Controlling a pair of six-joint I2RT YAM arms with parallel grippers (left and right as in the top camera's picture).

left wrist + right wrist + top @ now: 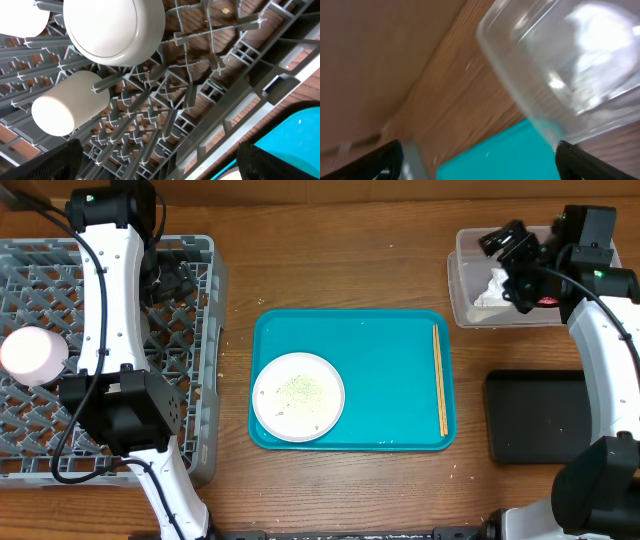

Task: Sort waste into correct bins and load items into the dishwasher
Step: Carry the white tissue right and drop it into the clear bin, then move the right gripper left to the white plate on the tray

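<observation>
Two grippers are in my views, and both are released. The left gripper [160, 150] has its fingers [50, 160] spread wide with nothing between them. The right gripper [477, 150] has its fingers [590, 162] spread the same way and also grasps nothing.

The grey dish rack [195, 290] is directly under the left fingers, and its lattice floor fills most of the left wrist view. The teal tray [380, 350] lies between the two grippers, just beside the rack wall and apart from the right fingers. The black tray [540, 415] is on the table, back from the right fingers toward the base of that arm. The clear tub [465, 280] is under the right fingers; in the right wrist view it is blurred.

The white plate [298, 396] sits on the teal tray at the end nearer the left fingers, well apart from both pairs. A white bowl [115, 30] sits in the rack ahead of the left fingers, its bottom turned to the camera. The white cup [70, 102] sits on the prongs just beside the bowl and closer to the fingers. The chopsticks [440, 380] lie along the tray edge on the side of the right fingers. The crumpled napkin [495, 285] lies in the tub below the right fingers. The rice crumbs [298, 388] lie on the plate.
</observation>
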